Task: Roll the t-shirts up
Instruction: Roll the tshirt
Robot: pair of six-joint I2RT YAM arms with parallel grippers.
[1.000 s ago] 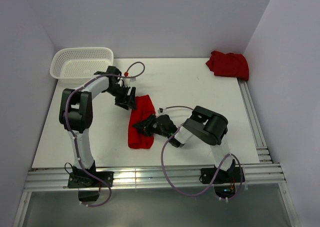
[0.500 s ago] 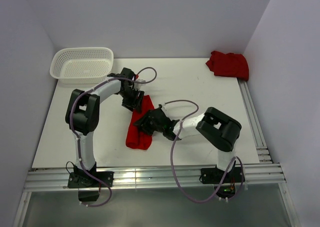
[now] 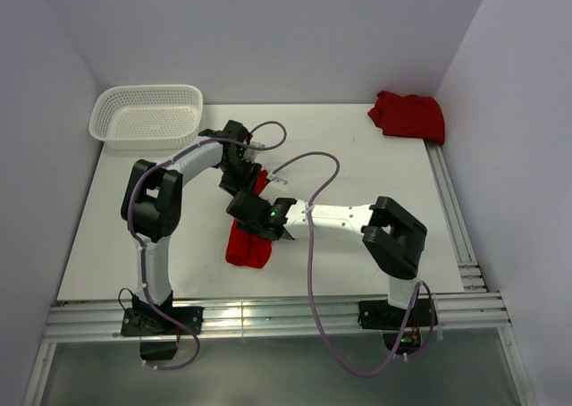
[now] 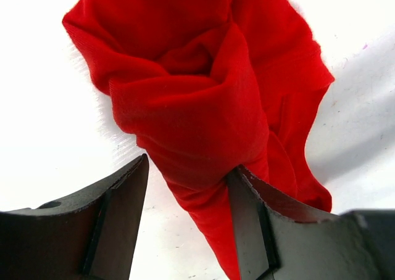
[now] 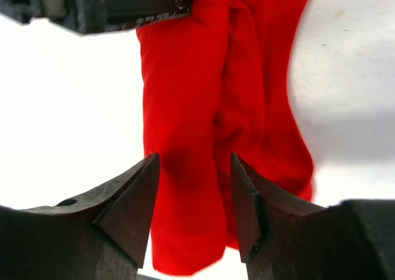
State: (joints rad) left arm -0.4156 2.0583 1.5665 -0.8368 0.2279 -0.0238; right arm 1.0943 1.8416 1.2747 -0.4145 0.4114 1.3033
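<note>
One red t-shirt [image 3: 247, 249] lies as a long bunched strip in the middle of the table [image 3: 357, 164]. My left gripper [image 3: 242, 176] is at its far end. In the left wrist view that gripper [image 4: 190, 169] is open: a twisted fold of the t-shirt [image 4: 185, 101] runs between the jaws and touches the right finger [image 4: 247, 218], with bare table beside the left one. My right gripper [image 3: 244, 211] hovers over the strip's middle. Its jaws [image 5: 194, 160] stand open above the t-shirt [image 5: 185, 138] and hold nothing. A second red t-shirt [image 3: 408, 115] lies crumpled at the back right.
A white mesh basket [image 3: 147, 113] stands at the back left corner. Aluminium rails run along the near edge [image 3: 268, 317] and the right edge [image 3: 451, 209]. Cables loop off both arms above the cloth. The left finger [image 5: 123, 5] shows at the top of the right wrist view.
My right arm has reached further left over the t-shirt and its jaws have opened. My left gripper has moved slightly right over the strip's far end and narrowed a little.
</note>
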